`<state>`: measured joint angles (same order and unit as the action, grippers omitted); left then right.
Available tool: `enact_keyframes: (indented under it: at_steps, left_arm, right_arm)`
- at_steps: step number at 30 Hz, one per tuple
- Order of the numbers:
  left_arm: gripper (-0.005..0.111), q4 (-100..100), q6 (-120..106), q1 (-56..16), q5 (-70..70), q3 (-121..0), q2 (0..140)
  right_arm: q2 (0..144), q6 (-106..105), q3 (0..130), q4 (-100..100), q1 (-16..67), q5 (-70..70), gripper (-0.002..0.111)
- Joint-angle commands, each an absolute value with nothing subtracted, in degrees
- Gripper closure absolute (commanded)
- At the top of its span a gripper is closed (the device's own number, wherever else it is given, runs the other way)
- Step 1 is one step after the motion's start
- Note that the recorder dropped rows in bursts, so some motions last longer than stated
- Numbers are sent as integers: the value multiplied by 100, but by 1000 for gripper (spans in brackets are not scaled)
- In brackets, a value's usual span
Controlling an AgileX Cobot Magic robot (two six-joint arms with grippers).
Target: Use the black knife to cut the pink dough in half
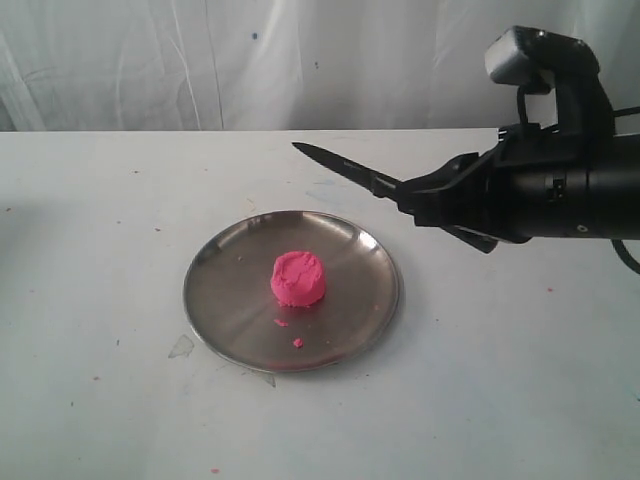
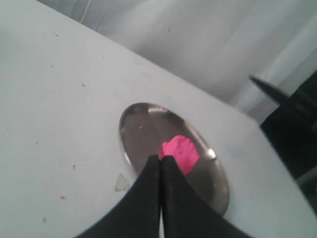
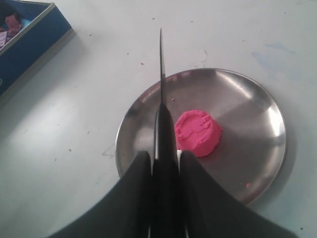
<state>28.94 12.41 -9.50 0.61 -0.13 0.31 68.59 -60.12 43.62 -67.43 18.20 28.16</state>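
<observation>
Now my right gripper [image 1: 410, 195] pinches the knife [image 1: 335, 163] high beside the uncut dough [image 1: 298, 278]; next I centre it and lower.

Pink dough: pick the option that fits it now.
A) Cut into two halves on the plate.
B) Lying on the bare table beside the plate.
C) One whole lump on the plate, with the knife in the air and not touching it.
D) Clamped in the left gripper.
C: the pink dough sits as one uncut lump on the steel plate, while the right gripper holds the black knife clear of it.

Bright pink dough [image 1: 298, 279], black knife [image 1: 335, 163], silver plate [image 1: 225, 290].
</observation>
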Motion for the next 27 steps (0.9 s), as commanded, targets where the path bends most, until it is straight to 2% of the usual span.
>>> enact_keyframes:
  at_steps: [1,6,11,17,24,27]
  left_arm:
    - [107,3385,1658,-930,-42,0,0]
    - [107,3365,1171,-930,1267,-510,0]
    - [107,3942,-503,-930,1478,-1086,306]
    - [107,5174,-2883,-930,1352,-1355,2179]
    - [107,8573,-7046,-930,1575,-2248,4725]
    - [107,9995,-9281,-930,2158,-2711,5768]
  right_arm:
    - [6811,-6081,4333,-6875,1825,3047,103]
    - [6811,-6170,4333,-6875,1825,3097,103]
    - [6811,-6170,4333,-6875,1825,3195,103]
    - [6811,-6182,4333,-6875,1825,3205,103]
    - [6811,-6182,4333,-6875,1825,3228,103]
    - [6811,-6182,4333,-6875,1825,3244,103]
